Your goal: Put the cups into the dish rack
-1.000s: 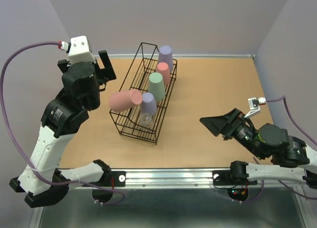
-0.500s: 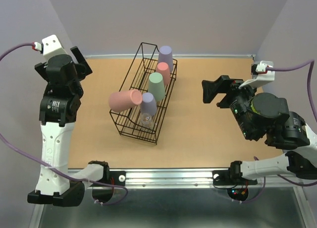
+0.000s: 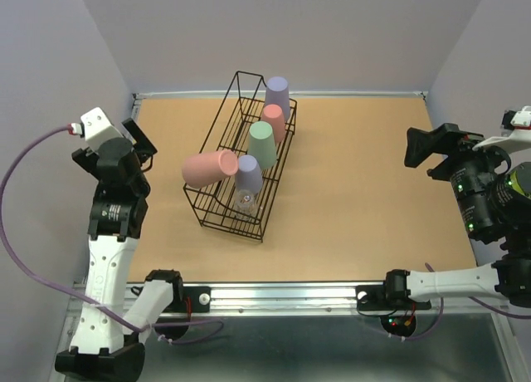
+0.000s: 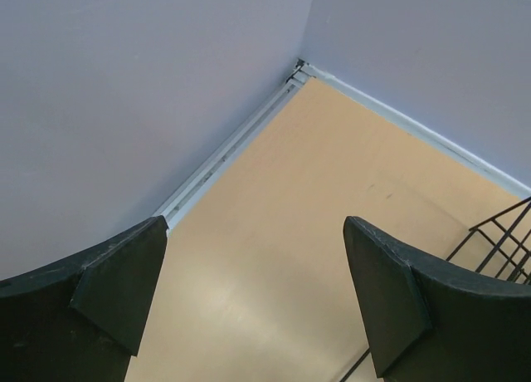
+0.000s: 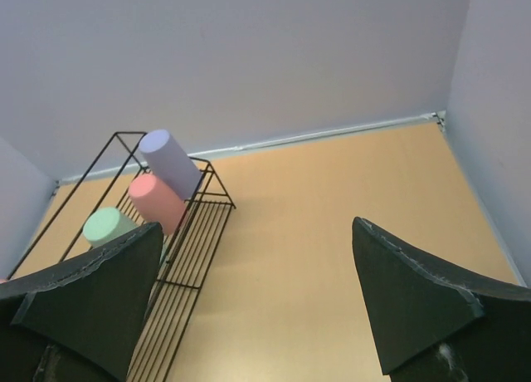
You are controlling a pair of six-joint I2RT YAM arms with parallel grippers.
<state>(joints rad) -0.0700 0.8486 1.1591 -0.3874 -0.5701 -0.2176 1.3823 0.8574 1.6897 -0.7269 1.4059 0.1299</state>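
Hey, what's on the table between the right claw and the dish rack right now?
Nothing: only bare tabletop lies between the right claw and the dish rack. The top view shows it, and the right wrist view agrees.

Backed left gripper (image 3: 139, 143) off from just beside the tipped salmon-pink cup (image 3: 209, 168) at the dish rack (image 3: 222, 201) left wall. Swung it up and out, then down to the left edge of the table (image 3: 348, 199), well apart from rack, facing the far-left corner in its wrist view. Lifted right gripper (image 3: 430, 153) from low over the right-centre of table, raised it, then pulled it out to the right edge. Widened its spread jaws slightly.
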